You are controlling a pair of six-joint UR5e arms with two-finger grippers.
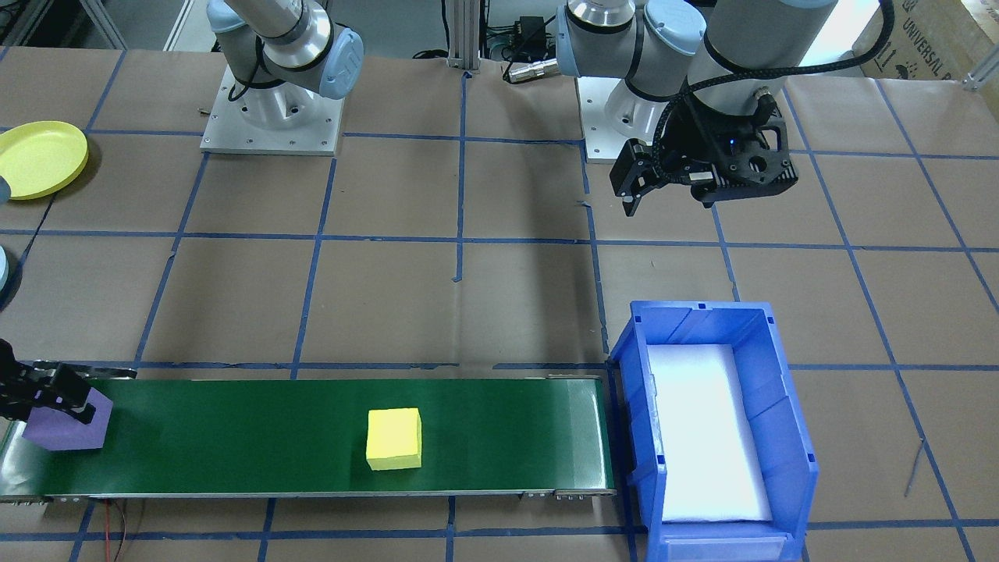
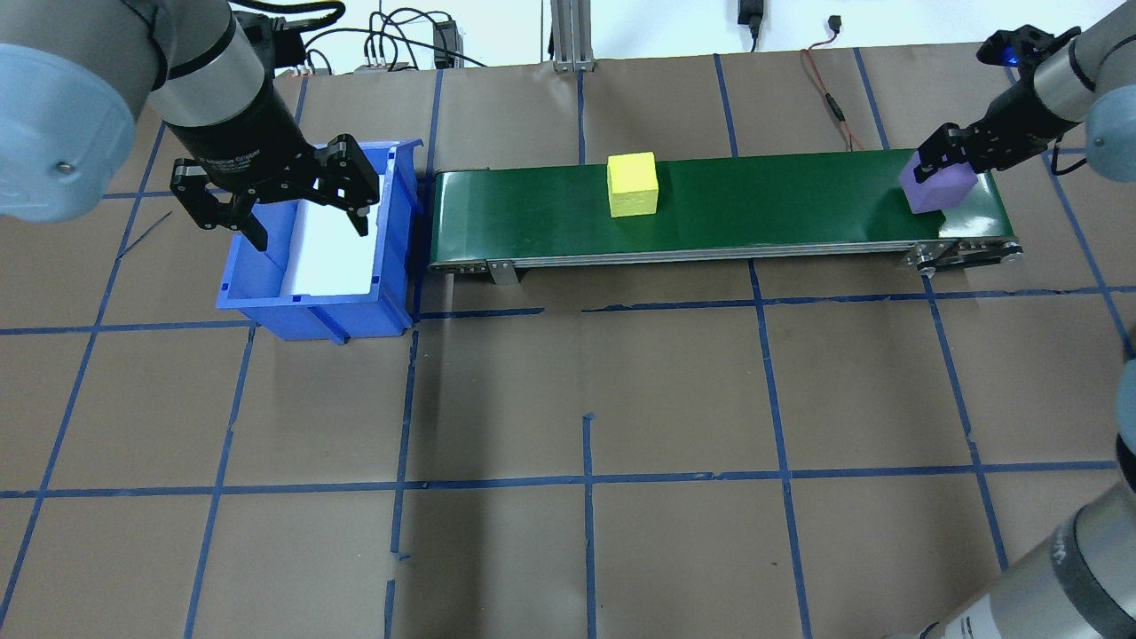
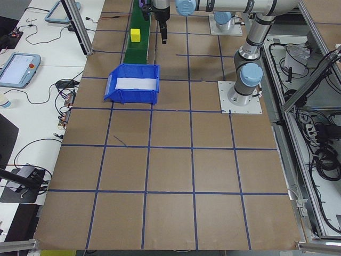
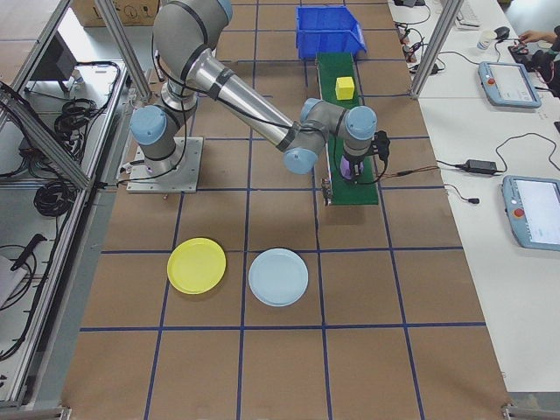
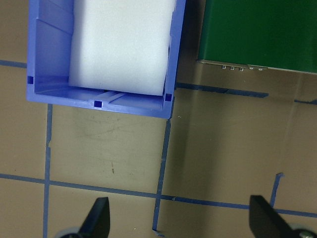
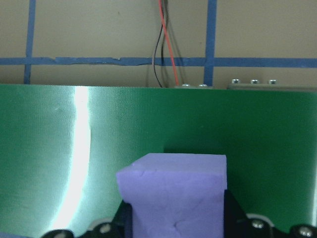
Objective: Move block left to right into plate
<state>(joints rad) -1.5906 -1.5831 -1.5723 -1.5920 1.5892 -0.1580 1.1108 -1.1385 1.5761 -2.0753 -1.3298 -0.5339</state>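
A purple block (image 2: 936, 188) is at the right end of the green conveyor belt (image 2: 781, 204), and my right gripper (image 2: 948, 169) is shut on it. The right wrist view shows this block (image 6: 173, 198) between the fingers, just over the belt. A yellow block (image 2: 632, 185) sits free mid-belt. The yellow plate (image 4: 196, 265) lies on the table on the robot's right, well away from the belt, also seen as the plate (image 1: 39, 160) in the front-facing view. My left gripper (image 2: 311, 232) hangs open and empty above the table beside the blue bin (image 2: 311, 293).
A light blue plate (image 4: 278, 276) lies beside the yellow one. The blue bin with its white liner stands against the belt's left end. Cables run behind the belt. A person's hand (image 4: 534, 39) rests at the side desk.
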